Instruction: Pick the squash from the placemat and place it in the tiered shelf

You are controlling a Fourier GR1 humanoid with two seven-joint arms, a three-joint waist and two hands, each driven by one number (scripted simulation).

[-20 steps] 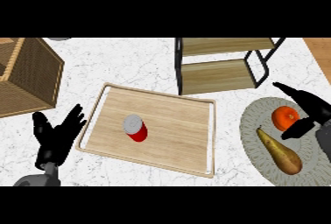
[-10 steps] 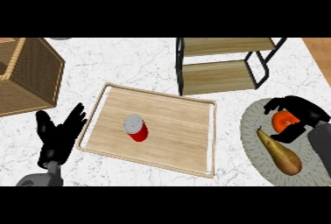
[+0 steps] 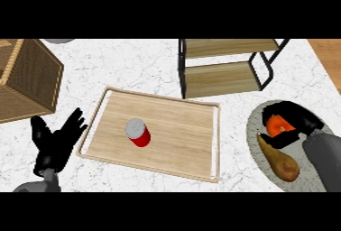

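Note:
The squash [image 3: 281,162], tan and pear-shaped, lies on the grey oval placemat [image 3: 254,128] at the right, narrow end pointing up-left. My right hand [image 3: 300,118] hovers low over the placemat just behind it. Its fingers arch over an orange fruit [image 3: 278,125] and its thumb reaches down beside the squash's narrow end. The hand is closing around the fruit. The tiered shelf [image 3: 220,79], wooden boards in a black frame, stands behind the placemat at upper centre. My left hand [image 3: 57,144] rests open at the lower left, fingers up.
A wooden tray [image 3: 180,119] fills the middle of the counter, with a red can [image 3: 138,133] standing on it. A wicker basket [image 3: 26,81] stands at the far left. The marble counter's right edge runs close to the placemat.
My right hand has come down and inward, from above the placemat's far edge to over the orange fruit, and its fingers have bent. The left hand and can have stayed put; the squash has shifted a little to the left.

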